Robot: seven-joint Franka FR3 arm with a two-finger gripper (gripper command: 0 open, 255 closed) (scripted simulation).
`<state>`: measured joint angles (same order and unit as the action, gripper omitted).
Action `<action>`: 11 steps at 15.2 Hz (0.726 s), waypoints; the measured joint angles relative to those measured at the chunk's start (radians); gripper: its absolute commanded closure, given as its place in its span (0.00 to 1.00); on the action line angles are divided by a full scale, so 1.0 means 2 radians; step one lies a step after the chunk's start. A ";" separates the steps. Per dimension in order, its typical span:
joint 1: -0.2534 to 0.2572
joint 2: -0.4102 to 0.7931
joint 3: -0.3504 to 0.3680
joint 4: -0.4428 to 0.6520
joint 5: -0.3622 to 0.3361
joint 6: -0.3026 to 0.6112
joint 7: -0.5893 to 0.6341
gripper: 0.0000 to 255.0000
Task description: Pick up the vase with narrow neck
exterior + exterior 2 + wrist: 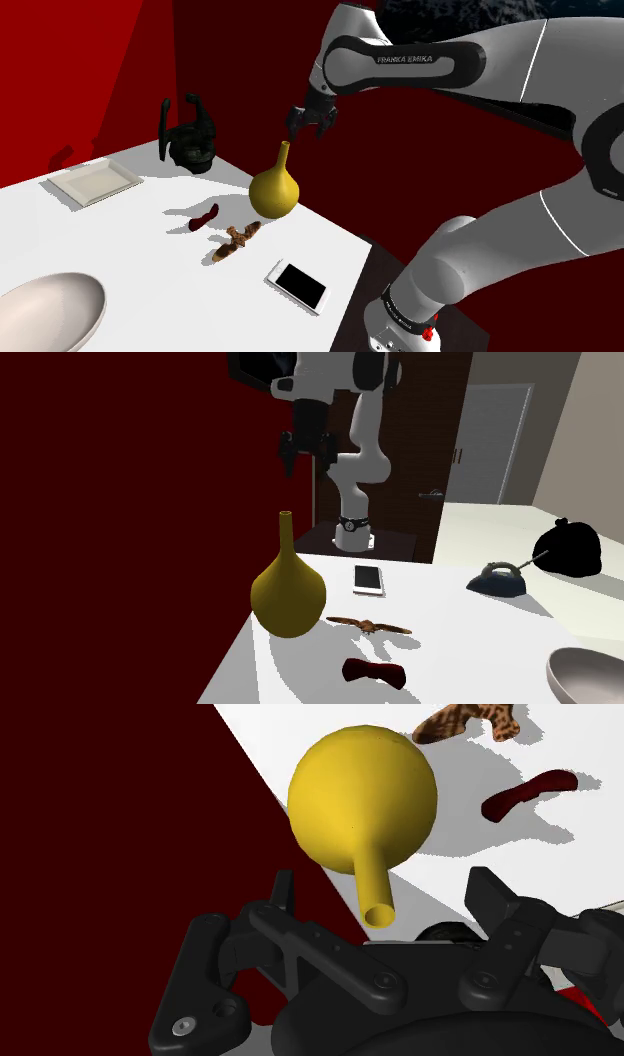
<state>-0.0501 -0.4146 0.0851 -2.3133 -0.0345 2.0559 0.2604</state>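
Note:
The yellow vase (275,187) has a round belly and a thin neck, and it stands upright near the white table's (150,270) edge by the dark red wall. My black gripper (304,125) hangs a little above the neck's mouth, slightly toward the shoulder view's right. In the second exterior view the gripper (298,454) is well above and behind the vase (288,592). In the wrist view the vase (362,799) lies ahead, and its neck mouth points back between my open gripper's (385,896) spread fingers (283,896), which touch nothing.
A red bow (203,217), a brown mottled piece (235,241) and a phone (298,285) lie near the vase. Farther off are a black bag (190,135), a flat tray (90,182) and a bowl (45,312). A dark blue item (497,580) sits across the table.

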 measured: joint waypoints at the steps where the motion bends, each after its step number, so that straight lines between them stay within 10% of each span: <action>1: -0.001 0.017 0.000 0.009 0.000 0.009 0.003 0.00; 11: -0.009 0.129 0.002 0.038 -0.005 0.095 0.025 0.00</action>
<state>-0.0684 -0.1576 0.0886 -2.2367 -0.0454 2.2457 0.3104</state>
